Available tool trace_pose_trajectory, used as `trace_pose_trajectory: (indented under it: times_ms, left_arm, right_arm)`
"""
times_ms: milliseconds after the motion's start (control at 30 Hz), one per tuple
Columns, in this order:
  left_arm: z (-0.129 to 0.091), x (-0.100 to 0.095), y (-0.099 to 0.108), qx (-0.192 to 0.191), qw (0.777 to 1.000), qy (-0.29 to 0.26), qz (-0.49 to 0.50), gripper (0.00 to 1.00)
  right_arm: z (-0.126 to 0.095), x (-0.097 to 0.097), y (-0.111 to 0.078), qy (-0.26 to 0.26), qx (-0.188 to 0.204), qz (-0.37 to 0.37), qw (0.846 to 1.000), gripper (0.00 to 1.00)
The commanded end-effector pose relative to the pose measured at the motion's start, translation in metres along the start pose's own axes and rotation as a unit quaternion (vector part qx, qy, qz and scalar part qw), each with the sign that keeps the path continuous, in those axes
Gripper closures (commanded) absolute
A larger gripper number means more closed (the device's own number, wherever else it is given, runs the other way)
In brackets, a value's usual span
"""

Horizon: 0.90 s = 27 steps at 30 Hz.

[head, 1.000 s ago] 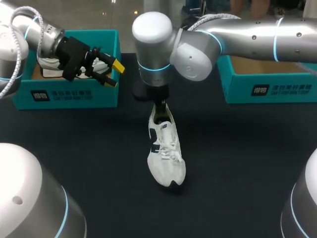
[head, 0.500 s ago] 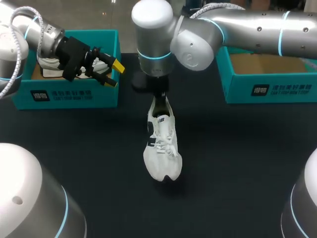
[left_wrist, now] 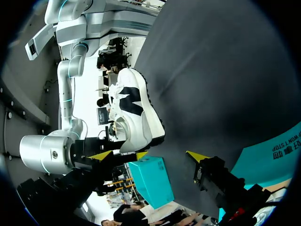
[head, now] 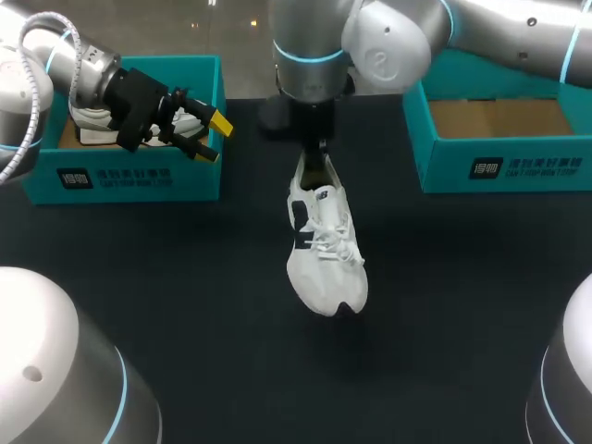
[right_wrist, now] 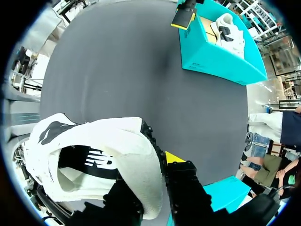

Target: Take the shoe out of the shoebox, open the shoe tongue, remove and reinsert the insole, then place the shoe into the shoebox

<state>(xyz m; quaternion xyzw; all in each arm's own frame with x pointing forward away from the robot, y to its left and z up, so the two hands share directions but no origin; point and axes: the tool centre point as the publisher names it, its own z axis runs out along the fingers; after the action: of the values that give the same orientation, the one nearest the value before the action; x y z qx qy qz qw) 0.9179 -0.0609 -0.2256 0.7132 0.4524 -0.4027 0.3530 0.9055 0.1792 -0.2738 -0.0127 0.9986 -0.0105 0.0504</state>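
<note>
Evidently the shoe (head: 324, 250) is out of its box and over the middle of the bench (head: 185, 305), toe toward the robot, laces up. That probably leaves the tongue and insole within reach. Whether the sole touches the bench I cannot tell. The right pincer (head: 318, 150) pinches the heel collar narrowly, with one yellow tip outside the heel and the other finger apparently inside. The left pincer (head: 213, 139) hangs wide apart and empty above the front wall of the left box (head: 139, 176), likely waiting to work the tongue. The right box (head: 499, 166) stands ready for the return.
</note>
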Motion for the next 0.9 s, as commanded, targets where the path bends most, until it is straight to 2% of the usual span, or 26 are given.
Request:
trace_pose_trajectory:
  times_ms: [33,267,467,633,900]
  left_arm:
    - [0.0,0.0,0.0,0.0,1.0,0.001,0.001,0.0]
    - [0.0,0.0,0.0,0.0,1.0,0.001,0.001,0.0]
    - [0.0,0.0,0.0,0.0,1.0,0.001,0.001,0.0]
    - [0.0,0.0,0.0,0.0,1.0,0.001,0.001,0.0]
    - [0.0,0.0,0.0,0.0,1.0,0.001,0.001,0.0]
  right_arm:
    - [-0.032,-0.002,-0.004,0.001,-0.002,-0.002,1.0,1.0]
    - [-0.071,-0.008,-0.015,-0.022,0.012,-0.001,1.0,1.0]
    - [-0.095,-0.011,-0.021,-0.036,0.024,-0.005,0.999,1.0]
    - [-0.103,-0.014,-0.019,-0.045,0.029,-0.012,0.998,1.0]
    - [-0.103,-0.014,-0.019,-0.045,0.029,-0.012,0.998,1.0]
